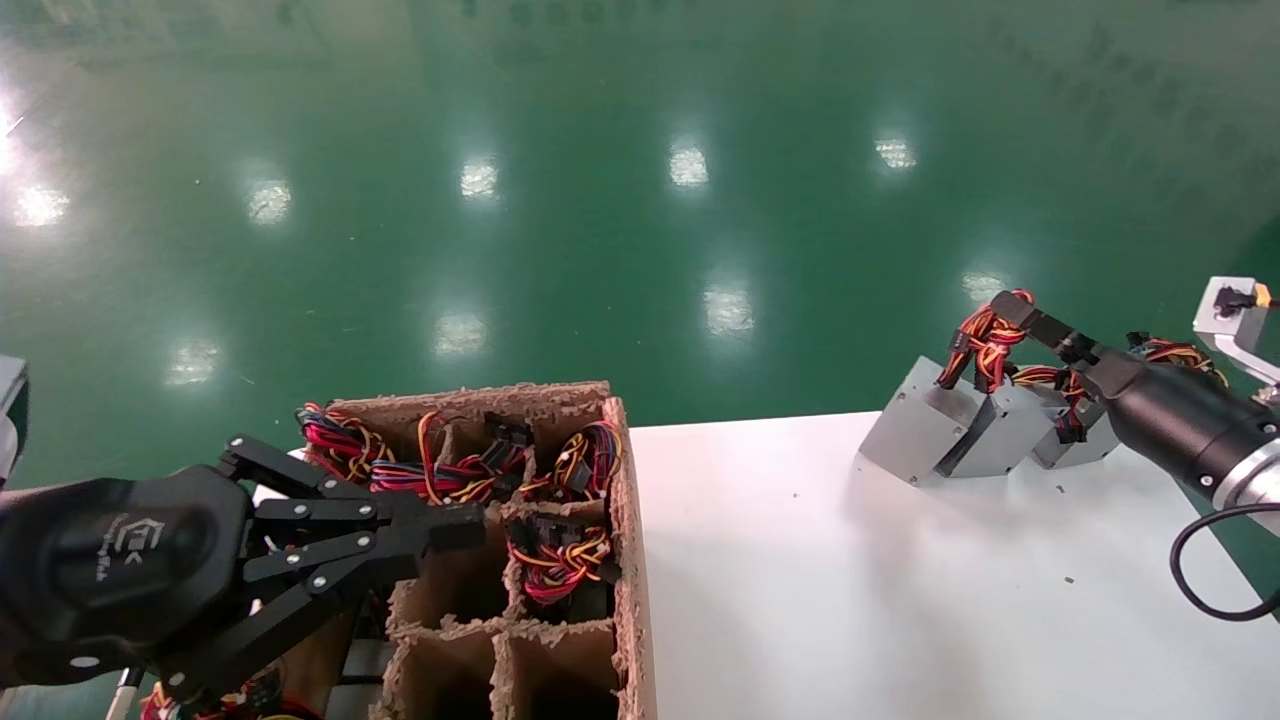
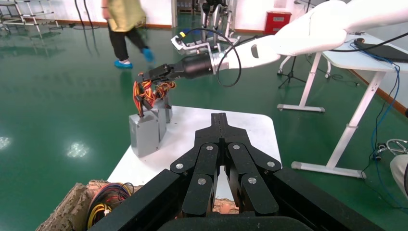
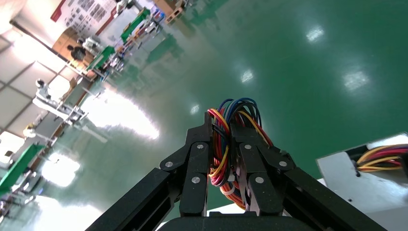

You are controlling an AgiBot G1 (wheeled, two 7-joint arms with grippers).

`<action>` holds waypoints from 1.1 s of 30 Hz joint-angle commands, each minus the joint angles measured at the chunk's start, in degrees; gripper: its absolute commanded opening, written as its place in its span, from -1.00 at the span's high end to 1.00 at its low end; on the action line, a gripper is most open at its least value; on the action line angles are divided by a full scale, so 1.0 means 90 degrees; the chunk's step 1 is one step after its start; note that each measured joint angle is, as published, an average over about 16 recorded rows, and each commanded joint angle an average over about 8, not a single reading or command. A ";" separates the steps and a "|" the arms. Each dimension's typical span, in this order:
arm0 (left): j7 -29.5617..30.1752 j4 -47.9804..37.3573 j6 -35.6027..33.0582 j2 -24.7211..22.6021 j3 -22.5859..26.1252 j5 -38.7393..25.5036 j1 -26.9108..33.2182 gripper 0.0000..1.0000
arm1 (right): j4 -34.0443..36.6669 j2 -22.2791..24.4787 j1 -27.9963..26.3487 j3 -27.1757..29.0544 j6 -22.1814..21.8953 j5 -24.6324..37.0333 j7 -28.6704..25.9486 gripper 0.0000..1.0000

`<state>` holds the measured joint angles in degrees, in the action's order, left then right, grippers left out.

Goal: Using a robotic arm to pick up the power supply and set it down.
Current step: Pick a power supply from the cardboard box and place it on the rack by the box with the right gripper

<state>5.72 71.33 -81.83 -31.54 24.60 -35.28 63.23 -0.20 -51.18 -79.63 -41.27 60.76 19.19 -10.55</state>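
The power supply [image 1: 915, 425] is a silver-grey box standing tilted on the white table [image 1: 800, 560] at the right. Its red, yellow and black wire bundle [image 1: 985, 345] rises from the top. My right gripper [image 1: 1005, 308] is shut on that bundle, above the box. In the right wrist view the wires [image 3: 235, 108] are pinched between the jaws of the right gripper [image 3: 222, 130]. From the left wrist the same box [image 2: 144, 132] shows, touching the table. My left gripper [image 1: 455, 525] hangs shut and empty over the cardboard box; in its own view its tips [image 2: 220, 120] are closed together.
Two more silver units [image 1: 1000, 430] [image 1: 1075, 445] stand against the held one. A cardboard divider box [image 1: 625, 520] at the table's left end holds several wire bundles [image 1: 560, 560]. A person [image 2: 126, 29] walks on the green floor beyond. Other white tables [image 2: 356, 57] stand farther off.
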 commanded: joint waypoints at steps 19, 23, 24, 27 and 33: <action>0.0000 0.0000 0.0000 0.0000 0.0000 0.0000 0.0000 1.00 | -0.0141 0.0138 -0.0375 -0.0441 0.0129 0.0639 0.0082 1.00; 0.0000 0.0000 0.0000 0.0000 0.0000 0.0000 0.0000 1.00 | -0.0158 0.0208 -0.0462 -0.0537 0.0195 0.0779 0.0133 1.00; 0.0000 0.0000 0.0000 0.0000 0.0000 0.0000 0.0000 1.00 | -0.0154 0.0223 -0.0486 -0.0555 0.0196 0.0806 0.0142 1.00; 0.0000 0.0000 0.0000 0.0000 0.0000 0.0000 0.0000 1.00 | -0.0121 0.0257 -0.0565 -0.0593 0.0155 0.0863 0.0155 1.00; 0.0000 0.0000 0.0000 0.0000 0.0000 0.0000 0.0000 1.00 | -0.0046 0.0264 -0.0679 -0.0627 0.0016 0.0913 0.0159 1.00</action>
<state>5.72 71.33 -81.83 -31.54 24.60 -35.28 63.23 -0.76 -48.83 -85.60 -46.96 61.18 27.47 -9.07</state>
